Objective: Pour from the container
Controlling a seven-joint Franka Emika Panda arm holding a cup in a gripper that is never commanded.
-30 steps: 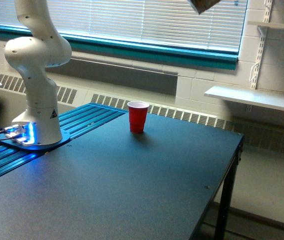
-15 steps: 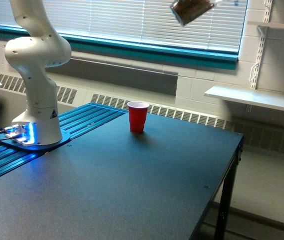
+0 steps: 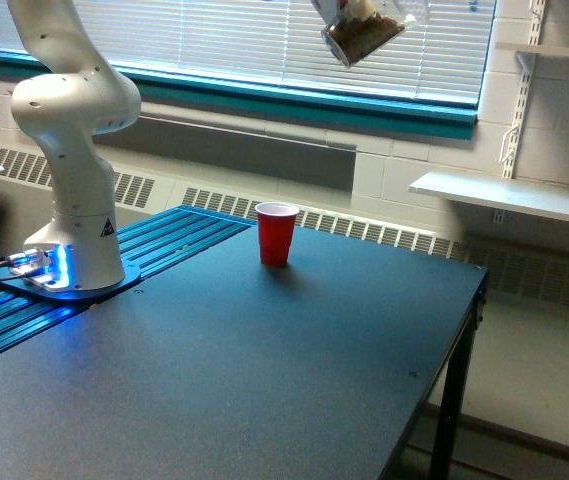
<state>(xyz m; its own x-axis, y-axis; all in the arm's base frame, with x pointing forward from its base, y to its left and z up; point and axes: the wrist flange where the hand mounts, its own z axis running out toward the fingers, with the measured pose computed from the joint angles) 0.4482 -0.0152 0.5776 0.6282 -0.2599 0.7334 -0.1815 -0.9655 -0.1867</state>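
High at the frame's top edge, the tilted clear container [image 3: 362,32] of brown granules hangs above and to the exterior view's right of the red cup [image 3: 276,233]; the gripper is out of view.

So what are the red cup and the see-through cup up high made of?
The red cup looks like shiny opaque plastic with a white rim. The container seems to be clear plastic, since brown grainy stuff shows through its wall.
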